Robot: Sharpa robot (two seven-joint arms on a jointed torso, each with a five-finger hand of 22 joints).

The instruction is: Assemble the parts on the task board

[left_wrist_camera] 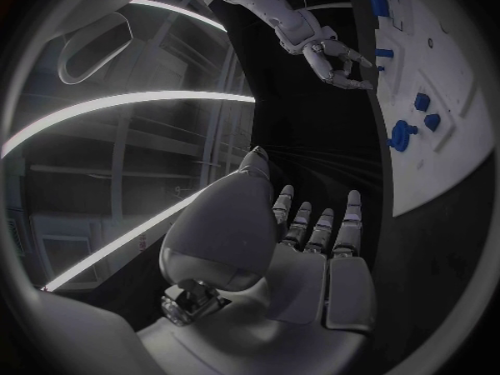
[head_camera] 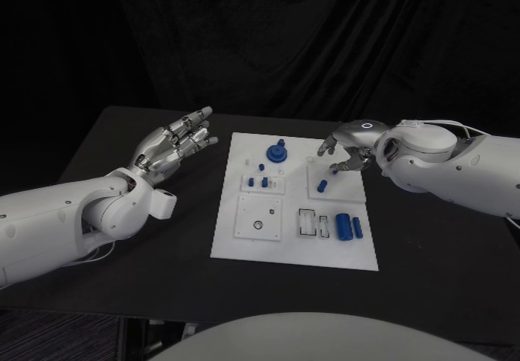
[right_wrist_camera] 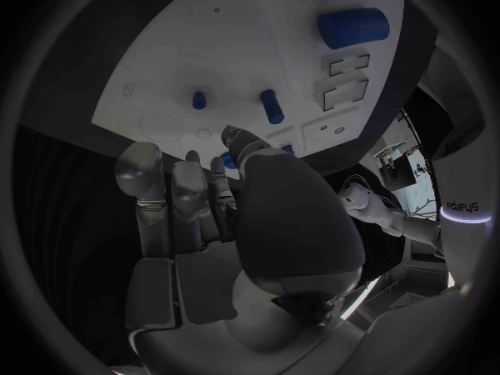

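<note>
The right robot hand point(head_camera: 349, 150) hovers at the board's point(head_camera: 244, 244) two o'clock, seemingly pinching a peg point(head_camera: 335, 171); the left robot hand point(head_camera: 173, 145) waits spread, empty.

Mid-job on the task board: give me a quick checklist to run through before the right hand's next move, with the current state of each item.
1. Left hand clear of the task board, fingers apart, holding nothing: ok.
2. Right hand over the board's far right section: ok.
3. Right hand holds a part: cannot tell.
4. Small blue peg below the right hand's fingertips stands free: ok.
5. Two blue cylinders lie at the board's near right, untouched: ok.
6. Blue knob stands at the far edge: ok.
</note>
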